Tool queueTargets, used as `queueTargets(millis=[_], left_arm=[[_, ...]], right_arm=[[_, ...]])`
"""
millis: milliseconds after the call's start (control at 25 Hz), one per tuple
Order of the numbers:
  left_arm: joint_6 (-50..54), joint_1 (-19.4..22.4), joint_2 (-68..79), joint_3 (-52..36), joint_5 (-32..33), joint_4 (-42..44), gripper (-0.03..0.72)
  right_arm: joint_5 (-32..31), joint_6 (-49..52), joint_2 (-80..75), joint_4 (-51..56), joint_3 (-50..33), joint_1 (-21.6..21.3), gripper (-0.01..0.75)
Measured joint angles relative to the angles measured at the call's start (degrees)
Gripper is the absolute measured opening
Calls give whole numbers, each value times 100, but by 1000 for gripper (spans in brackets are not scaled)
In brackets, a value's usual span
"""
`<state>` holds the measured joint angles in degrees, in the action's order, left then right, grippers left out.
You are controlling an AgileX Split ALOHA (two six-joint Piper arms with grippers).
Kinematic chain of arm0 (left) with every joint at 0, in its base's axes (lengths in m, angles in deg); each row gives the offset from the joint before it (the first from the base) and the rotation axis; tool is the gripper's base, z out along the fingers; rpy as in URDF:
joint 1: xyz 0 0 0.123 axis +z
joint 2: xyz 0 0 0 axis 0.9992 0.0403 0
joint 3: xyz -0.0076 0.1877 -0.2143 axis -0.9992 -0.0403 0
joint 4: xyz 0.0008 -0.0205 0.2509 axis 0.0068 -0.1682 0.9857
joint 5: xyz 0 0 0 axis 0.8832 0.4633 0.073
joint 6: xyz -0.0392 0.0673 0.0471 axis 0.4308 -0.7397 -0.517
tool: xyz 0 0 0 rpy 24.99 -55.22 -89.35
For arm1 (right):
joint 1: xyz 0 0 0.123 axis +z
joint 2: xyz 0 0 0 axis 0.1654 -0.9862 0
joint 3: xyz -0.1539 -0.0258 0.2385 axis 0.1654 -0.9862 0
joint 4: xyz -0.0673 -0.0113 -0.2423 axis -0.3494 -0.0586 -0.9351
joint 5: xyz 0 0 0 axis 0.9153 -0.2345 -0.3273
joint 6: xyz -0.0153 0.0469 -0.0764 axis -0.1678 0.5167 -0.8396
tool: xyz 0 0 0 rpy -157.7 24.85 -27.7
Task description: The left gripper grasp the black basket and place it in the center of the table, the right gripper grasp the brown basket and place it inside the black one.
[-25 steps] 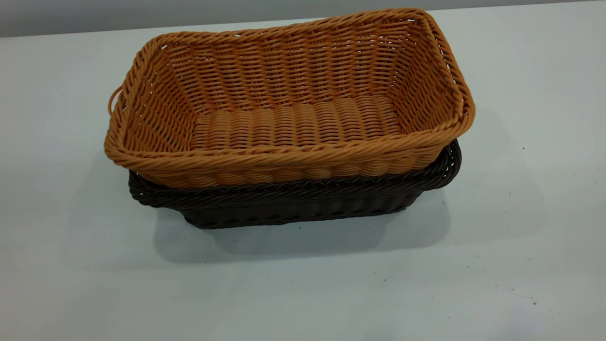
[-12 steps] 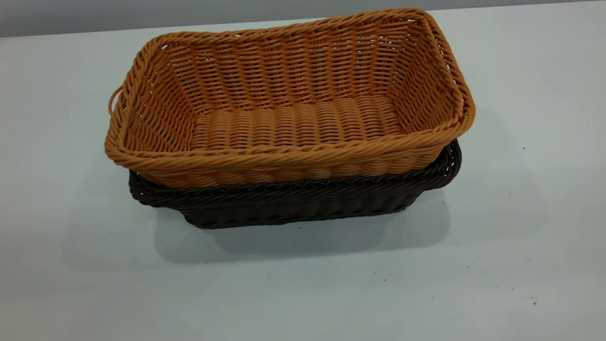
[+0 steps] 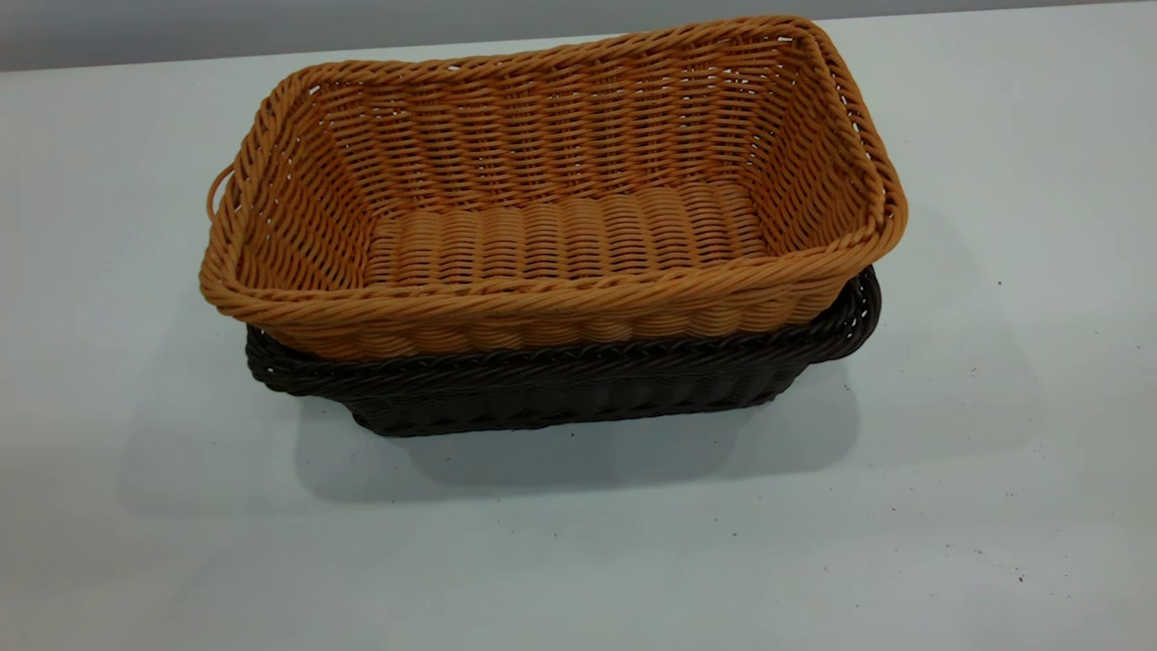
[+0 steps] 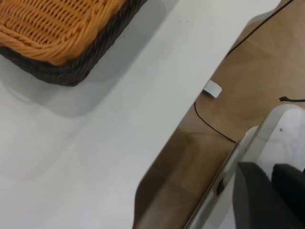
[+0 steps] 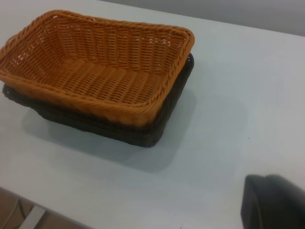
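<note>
Exterior view, near to far. The foreground is bare pale surface (image 3: pixel 578 561), lightly specked. Behind it, about mid-surface, stands the black basket (image 3: pixel 560 393), upright, with the brown basket (image 3: pixel 551 235) nested inside it; the brown rim rides above the dark rim and overhangs it slightly toward the left arm's side. Beyond the baskets the surface ends at a grey backdrop. Neither arm appears in this view.

Wrist views. A dark rounded part at the corner of the left wrist view is probably the left claw (image 4: pixel 267 195), held off the surface edge above a wooden floor (image 4: pixel 252 81) (a thin cable and a small white object lie there); whether it is open or closed cannot be told. A similar dark part in the right wrist view is taken as the right claw (image 5: pixel 274 202), above the surface and well apart from the baskets; its state likewise cannot be told.

Judgement. The stacking looks complete. The remaining risk is a retreating arm clipping the overhanging brown rim, which could tilt the brown basket out of its seat or drag both off centre, since light wicker should slide easily.
</note>
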<state>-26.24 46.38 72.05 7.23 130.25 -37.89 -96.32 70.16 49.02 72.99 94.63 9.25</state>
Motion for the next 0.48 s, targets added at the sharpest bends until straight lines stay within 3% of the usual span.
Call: queueTargets(millis=[280, 480], left_arm=[[110, 0, -172, 0, 4, 59, 10], [274, 0, -676, 0, -15, 175, 1]], right_arm=[[0, 0, 0, -5, 0, 0, 2], [0, 0, 0, -18, 0, 0, 2]])
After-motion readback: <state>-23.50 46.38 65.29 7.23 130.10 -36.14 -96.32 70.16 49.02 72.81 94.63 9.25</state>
